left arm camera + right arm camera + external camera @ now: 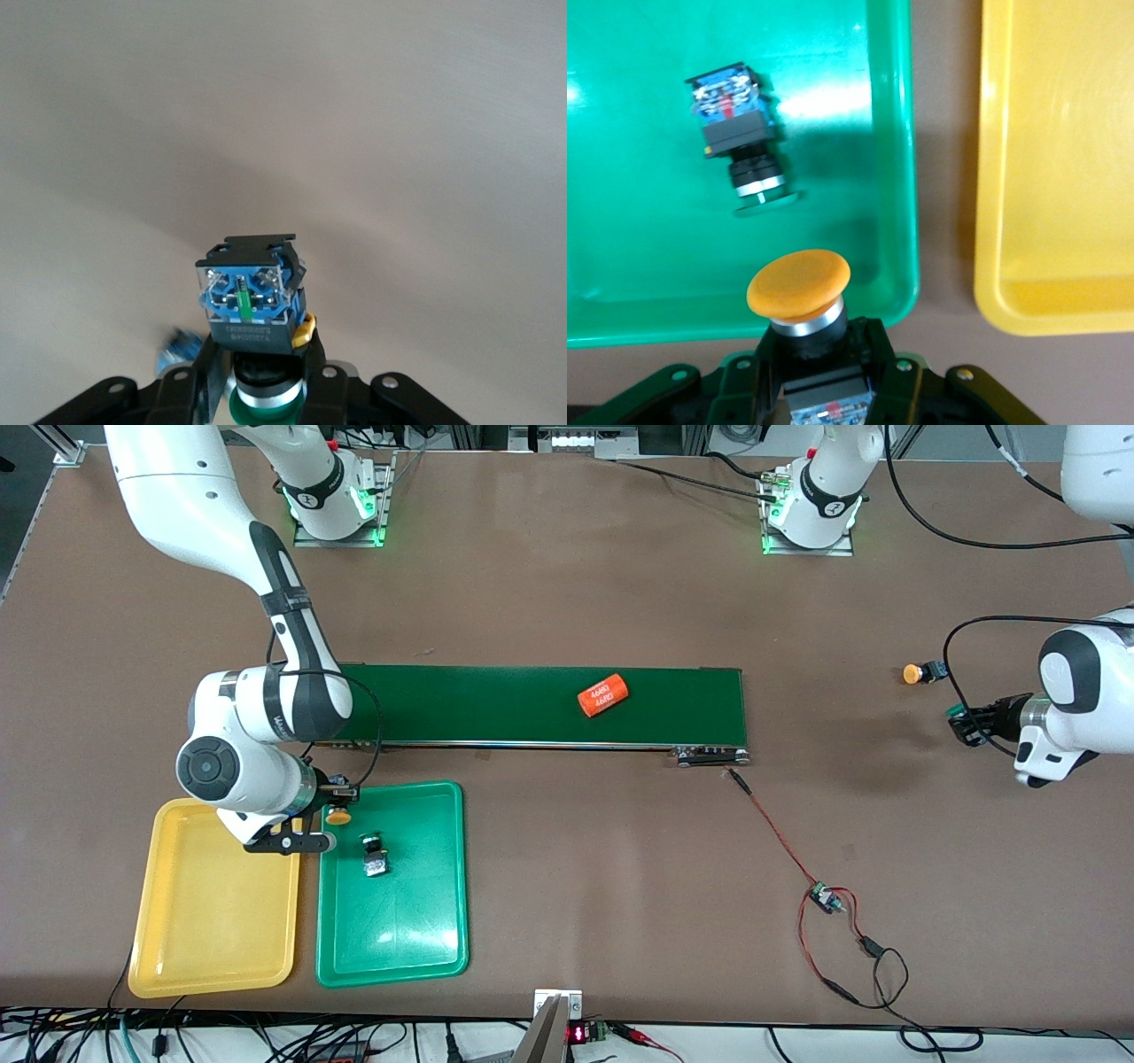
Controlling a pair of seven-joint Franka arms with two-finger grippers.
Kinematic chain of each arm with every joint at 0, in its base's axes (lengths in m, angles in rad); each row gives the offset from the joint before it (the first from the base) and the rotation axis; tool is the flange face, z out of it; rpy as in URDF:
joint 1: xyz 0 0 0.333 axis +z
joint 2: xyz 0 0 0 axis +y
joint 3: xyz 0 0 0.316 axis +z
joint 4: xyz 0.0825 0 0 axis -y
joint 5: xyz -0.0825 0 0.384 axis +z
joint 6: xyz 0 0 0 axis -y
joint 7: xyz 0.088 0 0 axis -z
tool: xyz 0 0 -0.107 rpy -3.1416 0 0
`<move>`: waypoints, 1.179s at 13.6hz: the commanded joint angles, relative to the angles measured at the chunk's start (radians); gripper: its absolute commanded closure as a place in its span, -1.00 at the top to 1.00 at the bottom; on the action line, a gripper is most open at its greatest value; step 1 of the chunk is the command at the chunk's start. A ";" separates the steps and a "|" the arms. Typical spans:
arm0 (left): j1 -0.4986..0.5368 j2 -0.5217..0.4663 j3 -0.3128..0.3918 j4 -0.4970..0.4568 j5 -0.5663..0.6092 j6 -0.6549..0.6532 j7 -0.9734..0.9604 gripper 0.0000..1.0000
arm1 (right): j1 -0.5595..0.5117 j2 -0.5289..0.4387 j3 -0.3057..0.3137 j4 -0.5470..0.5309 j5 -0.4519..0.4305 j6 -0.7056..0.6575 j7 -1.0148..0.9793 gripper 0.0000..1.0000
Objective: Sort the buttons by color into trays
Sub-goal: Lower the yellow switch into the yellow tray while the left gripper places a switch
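Closest to the front camera lie the two trays, side by side at my right arm's end of the table: the yellow tray (213, 921), bare inside, and the green tray (416, 930), with a green-capped button (375, 856) lying on its side in it. My right gripper (330, 812) hangs over the corner of the green tray nearest the belt, clamped on an orange-capped button (339, 816). From the front that button is only a small orange spot under my wrist; my right wrist view shows it plainly, the orange cap (798, 284) pointing away from my fingers (757, 376), which pinch the black body beneath it, with the strip of bare table between the trays just beside it. My left gripper (967, 724) is up over bare table at the left arm's end, and the front view barely shows what it carries; my left wrist view does: a second green-capped button (252, 305), clenched by its neck, blue contact block outward, green cap down between my fingers (208, 385). Another orange-capped button (919, 673) lies on the table near that gripper. On the dark-green belt (496, 708) rests an orange cylinder (602, 695).
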 commanded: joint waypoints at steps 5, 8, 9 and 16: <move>-0.031 -0.016 -0.329 0.087 -0.019 -0.222 -0.001 -0.71 | -0.088 0.014 0.012 0.028 -0.014 -0.002 -0.175 -1.00; -0.052 -0.010 -0.455 0.087 -0.025 -0.207 -0.018 -0.71 | -0.113 0.039 0.012 0.028 -0.016 0.042 -0.252 -1.00; -0.066 -0.007 -0.492 0.086 -0.057 -0.189 -0.071 -0.71 | -0.122 0.046 0.012 0.028 -0.017 0.051 -0.278 -1.00; -0.152 0.050 -0.592 0.008 -0.118 0.046 -0.265 -0.68 | -0.183 0.102 0.011 0.028 -0.019 0.208 -0.414 -1.00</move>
